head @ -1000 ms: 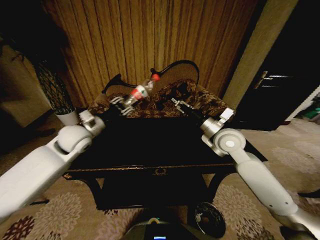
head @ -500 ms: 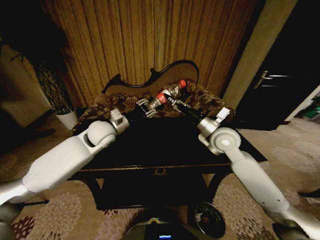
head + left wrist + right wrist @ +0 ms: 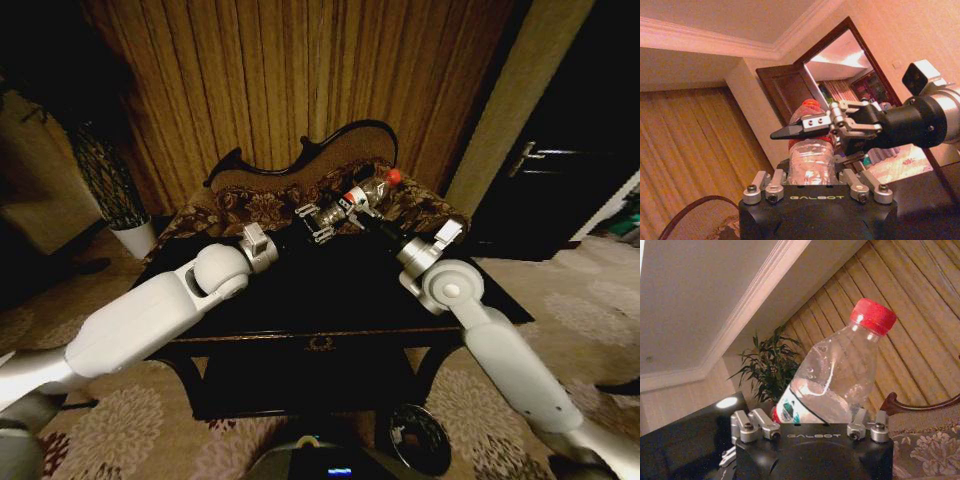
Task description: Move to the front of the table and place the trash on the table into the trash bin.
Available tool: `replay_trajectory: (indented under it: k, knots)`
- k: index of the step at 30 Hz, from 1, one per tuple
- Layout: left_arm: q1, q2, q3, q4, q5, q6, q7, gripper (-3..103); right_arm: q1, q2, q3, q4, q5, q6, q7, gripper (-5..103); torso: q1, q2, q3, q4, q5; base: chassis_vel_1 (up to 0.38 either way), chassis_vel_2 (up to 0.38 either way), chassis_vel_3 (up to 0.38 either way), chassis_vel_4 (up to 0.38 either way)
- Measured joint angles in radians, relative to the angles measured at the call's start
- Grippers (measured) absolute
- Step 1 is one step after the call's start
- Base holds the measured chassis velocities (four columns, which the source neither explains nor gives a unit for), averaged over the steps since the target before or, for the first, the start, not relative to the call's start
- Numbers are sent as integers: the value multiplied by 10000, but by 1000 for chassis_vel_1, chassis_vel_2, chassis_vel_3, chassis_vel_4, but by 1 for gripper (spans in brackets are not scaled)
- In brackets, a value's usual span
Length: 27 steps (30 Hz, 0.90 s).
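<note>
Bottle [image 3: 366, 189] between right pincer [image 3: 352, 206] fingers — left pincer [image 3: 316, 222] still grips its lower end.

Both white arms reach forward and meet over the middle, wrists angled inward. The right gripper [image 3: 358, 207] is closing on the clear plastic bottle with a red cap [image 3: 368, 189] (held tilted). The left gripper [image 3: 318, 222] still holds its lower end, fingers closed on it.

Head camera looks down; both upturned wrist cameras share the bottle [image 3: 840, 377].
</note>
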Motion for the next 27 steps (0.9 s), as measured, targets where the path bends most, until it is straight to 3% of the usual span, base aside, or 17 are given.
replay_trajectory:
  k: [6,15,17,20,21,22,23,25,27]
  knots:
    - [193,-6,38,-134,9,175,-346,40,-219,19,59,88,22,10,27,60,0,0,0,0,1,0,0,0,0]
    - [700,242,-354,-602,98,451,-380,42,-361,-64,67,267,27,30,35,42,0,0,0,1,0,0,0,0,0]
    - [745,253,-386,-615,100,459,-379,47,-362,-70,66,271,28,29,34,42,0,0,0,1,0,0,0,0,0]
    - [906,351,-500,-626,98,466,-374,64,-365,-72,62,234,14,43,58,38,0,0,0,1,0,0,0,0,0]
    - [906,351,-500,-626,98,466,-374,64,-365,-72,62,234,14,43,58,38,0,0,0,1,0,0,0,0,0]
    - [949,389,-532,-637,78,469,-370,64,-365,-61,63,222,2,55,75,35,0,0,0,0,0,0,0,0,0]
    - [983,440,-573,-670,2,471,-365,74,-366,-49,62,206,-11,62,91,32,0,0,0,0,0,0,0,0,0]
    - [995,478,-590,-687,-61,476,-335,74,-365,-48,60,196,-24,62,100,28,0,0,0,0,0,0,0,0,0]
    - [1028,606,-684,-788,-320,591,-91,85,-373,-52,59,171,-99,61,108,24,0,0,0,1,0,0,0,0,0]
